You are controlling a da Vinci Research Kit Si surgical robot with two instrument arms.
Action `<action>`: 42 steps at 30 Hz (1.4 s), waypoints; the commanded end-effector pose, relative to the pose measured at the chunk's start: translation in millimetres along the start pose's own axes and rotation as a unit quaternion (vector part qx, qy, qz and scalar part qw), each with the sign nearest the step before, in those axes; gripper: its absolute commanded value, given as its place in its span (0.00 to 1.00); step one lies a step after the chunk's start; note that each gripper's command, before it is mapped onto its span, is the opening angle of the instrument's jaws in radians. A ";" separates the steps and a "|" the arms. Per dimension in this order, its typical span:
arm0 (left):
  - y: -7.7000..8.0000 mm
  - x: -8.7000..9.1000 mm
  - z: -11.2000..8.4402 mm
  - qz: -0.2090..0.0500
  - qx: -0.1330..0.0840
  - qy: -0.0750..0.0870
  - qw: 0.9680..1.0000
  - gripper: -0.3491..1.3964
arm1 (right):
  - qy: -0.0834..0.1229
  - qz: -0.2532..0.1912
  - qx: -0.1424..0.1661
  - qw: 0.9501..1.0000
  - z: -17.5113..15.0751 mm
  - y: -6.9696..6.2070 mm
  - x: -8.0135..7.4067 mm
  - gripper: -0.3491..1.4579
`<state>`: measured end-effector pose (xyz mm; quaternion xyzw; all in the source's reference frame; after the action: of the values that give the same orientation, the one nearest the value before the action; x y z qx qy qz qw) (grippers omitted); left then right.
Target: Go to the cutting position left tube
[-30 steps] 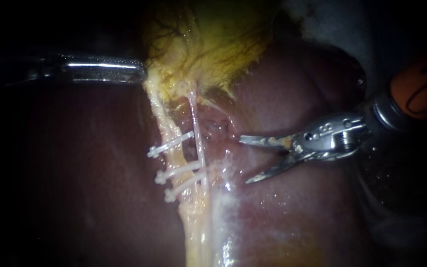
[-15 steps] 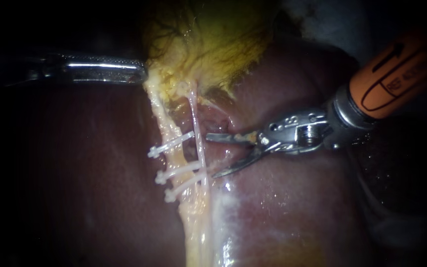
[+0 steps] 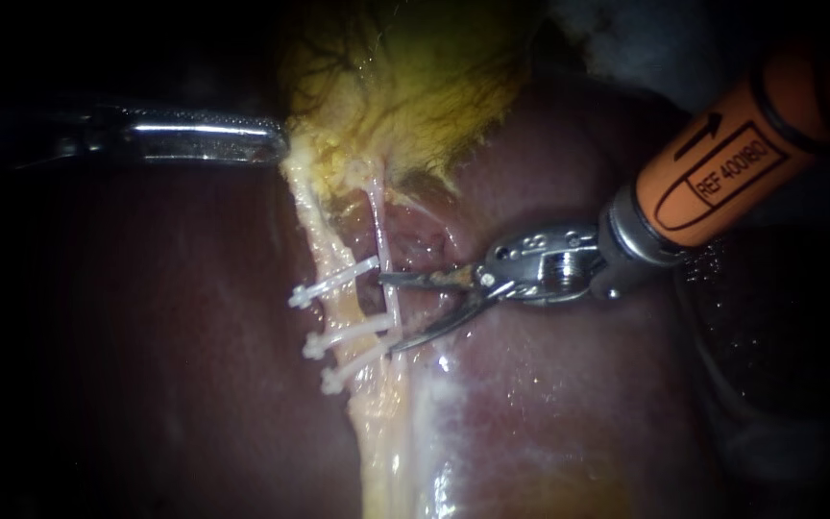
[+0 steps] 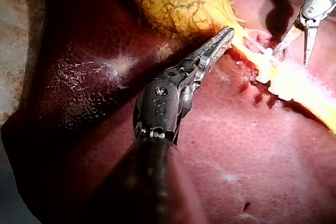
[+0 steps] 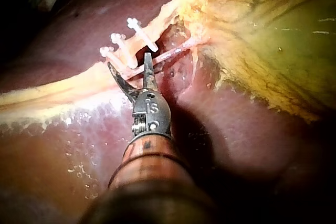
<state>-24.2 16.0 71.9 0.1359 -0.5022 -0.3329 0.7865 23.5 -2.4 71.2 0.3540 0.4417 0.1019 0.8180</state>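
A thin pale tube [image 3: 383,240] runs down from the yellow gallbladder [image 3: 405,86], beside a thicker yellowish strand [image 3: 324,240]. Three white clips [image 3: 333,281] cross them. My right instrument [image 3: 388,312], with an orange shaft, comes in from the right with its blades open. One blade tip lies at the tube just below the upper clip, the other at the lowest clip. In the right wrist view the open blades [image 5: 128,61] reach the tube [image 5: 173,52] beside the clips [image 5: 137,30]. My left instrument [image 3: 279,144] is shut on the gallbladder's edge [image 4: 210,22].
Dark red liver [image 3: 578,413] lies under and around everything, wet and shiny below the clips. The yellowish strand continues down past the clips toward the lower edge of the endoscope view. Pale cloth [image 3: 626,38] shows at the far upper right.
My right instrument has moved left across the liver, its open blades going from well clear of the tube to its side. The blades have narrowed slightly. The left instrument has held still.
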 end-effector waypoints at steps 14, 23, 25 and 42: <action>-0.1 0.1 0.3 0.000 -0.001 0.000 1.000 0.00 | 0.003 0.021 0.040 0.999 1.5 3.0 -2.5 0.90; -0.2 0.3 0.6 0.001 -0.002 -0.001 1.000 0.00 | 0.030 0.040 0.095 0.994 1.7 3.8 -2.3 0.90; -0.2 0.3 0.6 0.001 -0.002 -0.001 1.000 0.00 | 0.032 0.039 0.104 0.993 1.8 3.8 -2.3 0.90; -0.1 0.4 0.8 0.001 -0.002 -0.001 1.000 0.00 | 0.052 0.051 0.193 0.978 5.2 4.8 -0.5 0.87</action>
<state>-24.9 15.8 72.5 0.1331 -0.5021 -0.3335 0.7868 28.2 -1.8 76.6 0.5244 0.4782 0.0729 0.7007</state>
